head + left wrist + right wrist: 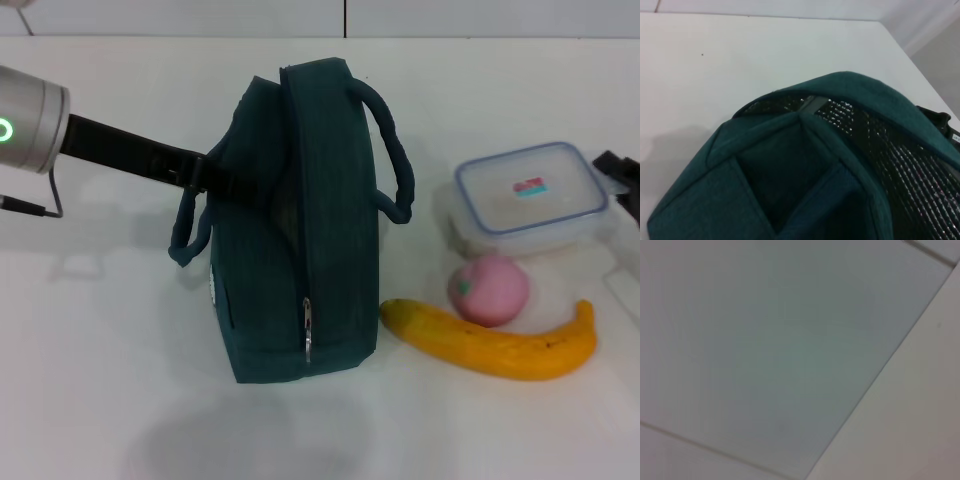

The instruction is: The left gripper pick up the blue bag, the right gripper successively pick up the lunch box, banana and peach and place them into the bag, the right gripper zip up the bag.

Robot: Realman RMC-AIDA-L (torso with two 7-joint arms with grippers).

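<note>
Blue bag (300, 230) count in the head view: one, standing upright on the white surface (100, 380), its zip running down the near face with the silver pull (307, 318) hanging low. To its right lie one lunch box (530, 195), one peach (488, 289) just in front of the box, and one banana (495, 343) curving in front of the peach, its blunt end near the bag's lower corner. The left claw (205, 172) reaches in from the left and meets the bag's upper left side at the handle; it seems to be clenched on the fabric there, though the bag hides its tips. The right claw (622, 180) shows only as a black part at the right edge, just beside the lunch box; I cannot tell its state.

Left wrist view: one bag (790, 180) fills the lower part of the picture, its teal end panel close up and its silver foil lining (910, 170) showing through the mouth.

Right wrist view: only pale flat panels with seams.
</note>
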